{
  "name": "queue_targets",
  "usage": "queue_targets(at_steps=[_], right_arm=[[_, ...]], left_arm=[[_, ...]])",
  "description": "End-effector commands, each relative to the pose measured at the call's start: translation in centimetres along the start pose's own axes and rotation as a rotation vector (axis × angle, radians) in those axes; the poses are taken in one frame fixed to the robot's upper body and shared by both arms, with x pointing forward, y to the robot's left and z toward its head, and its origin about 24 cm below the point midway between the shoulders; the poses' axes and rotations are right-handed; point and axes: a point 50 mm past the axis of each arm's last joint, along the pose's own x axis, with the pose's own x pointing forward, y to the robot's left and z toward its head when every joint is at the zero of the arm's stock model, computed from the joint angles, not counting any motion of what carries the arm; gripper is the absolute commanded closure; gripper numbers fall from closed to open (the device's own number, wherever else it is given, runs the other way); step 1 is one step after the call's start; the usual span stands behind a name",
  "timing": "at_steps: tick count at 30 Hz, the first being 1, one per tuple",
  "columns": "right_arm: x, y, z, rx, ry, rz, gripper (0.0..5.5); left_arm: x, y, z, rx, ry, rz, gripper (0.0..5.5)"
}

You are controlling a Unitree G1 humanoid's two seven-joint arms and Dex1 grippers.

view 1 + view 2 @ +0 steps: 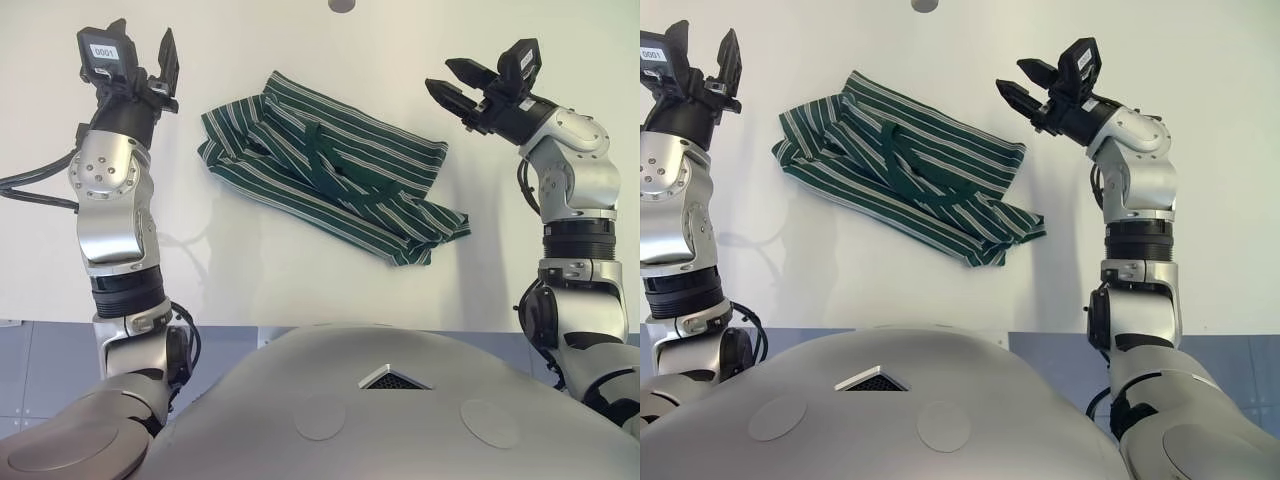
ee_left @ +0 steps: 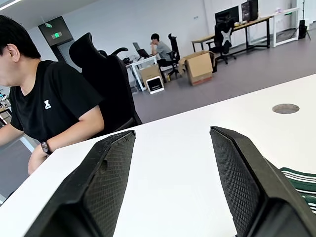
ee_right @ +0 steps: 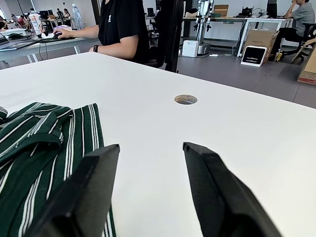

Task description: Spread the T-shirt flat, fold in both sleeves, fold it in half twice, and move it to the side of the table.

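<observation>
- Head cam: T-shirt [image 1: 330,165] lies crumpled on table [image 1: 250,280], betw. left gripper [image 1: 145,35] & right gripper [image 1: 440,76], both clear of it.
- L wrist: fingers [image 2: 108,182] spread wide, T-shirt edge near.
- R wrist: fingers [image 3: 217,197] wide too, T-shirt just beside.

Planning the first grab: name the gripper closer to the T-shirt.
The right gripper, open just beside the T-shirt; the left gripper, also open, stands farther from it.

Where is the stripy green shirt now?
In the eye views, the T-shirt lies crumpled in the middle of the table, between the left gripper and the right gripper, nearer the robot than the round hole.
</observation>
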Motion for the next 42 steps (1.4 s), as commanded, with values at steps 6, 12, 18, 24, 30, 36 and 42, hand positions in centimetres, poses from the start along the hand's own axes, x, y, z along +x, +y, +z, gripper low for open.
queue_targets(at_steps=[6,12,18,24,30,36,42], right_arm=[[0.6,0.0,-1.5,-0.003,0.0,-0.121,3.1],[0.8,0.5,-2.0,0.028,-0.014,-0.119,3.1],[0.8,0.3,-1.8,0.027,-0.011,-0.111,3.1],[0.9,0.7,-1.9,0.036,-0.017,-0.101,3.1],[1.0,0.8,-2.0,0.031,-0.016,-0.1,3.1],[1.0,0.8,-2.1,0.033,-0.018,-0.105,3.1],[1.0,0.7,-2.0,0.031,-0.029,-0.117,3.1]], left_arm=[[-0.2,-0.7,0.2,-0.025,0.003,-0.043,2.72],[-0.2,-1.2,0.3,-0.059,0.001,-0.071,2.72],[-0.2,-1.3,0.3,-0.059,-0.003,-0.081,2.72],[-0.2,-1.4,0.4,-0.048,-0.009,-0.09,2.72],[-0.1,-1.7,0.4,-0.042,-0.014,-0.103,2.72],[0.0,-1.8,0.6,-0.035,-0.02,-0.113,2.72],[0.1,-2.3,1.1,-0.041,-0.053,-0.142,2.72]])
